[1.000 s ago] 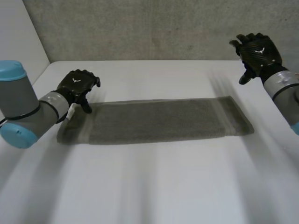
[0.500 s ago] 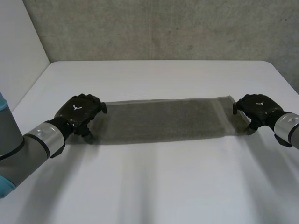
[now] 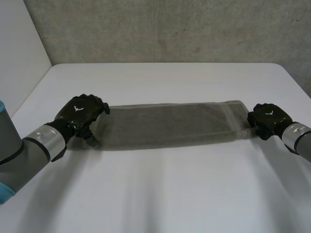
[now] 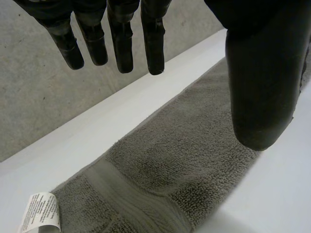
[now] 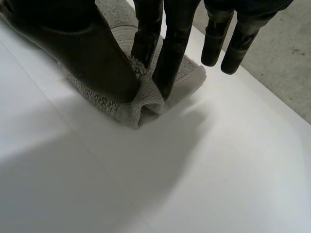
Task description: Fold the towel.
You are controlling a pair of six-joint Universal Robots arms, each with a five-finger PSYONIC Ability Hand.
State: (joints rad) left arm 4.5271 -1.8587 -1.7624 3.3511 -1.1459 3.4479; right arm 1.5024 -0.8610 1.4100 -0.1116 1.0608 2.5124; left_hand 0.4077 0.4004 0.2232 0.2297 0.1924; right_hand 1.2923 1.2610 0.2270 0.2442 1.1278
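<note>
A grey towel (image 3: pixel 170 124), folded into a long narrow strip, lies flat across the middle of a white table (image 3: pixel 165 194), its length running from one robot hand to the other. At the strip's right end, the right hand (image 3: pixel 267 119) has a small fold of the terry cloth nipped between its thumb and straight fingers. The right wrist view shows the towel (image 5: pixel 192 73) bunched into a raised ridge there under the hand (image 5: pixel 87 48), whose other fingers are straight and clear of the cloth. At the strip's left end, the left hand (image 3: pixel 82 114) sits over the towel's edge. In the left wrist view its fingers (image 4: pixel 121 43) are straight and set well apart from the thumb (image 4: pixel 262 87), gripping nothing, with the towel (image 4: pixel 170 160) lying beneath the palm. Whether the thumb tip touches the cloth cannot be told. A white care label (image 4: pixel 41 218) juts from the towel's left end, near a flat woven band (image 4: pixel 131 204). A grey concrete wall (image 3: pixel 170 29) rises behind the table
</note>
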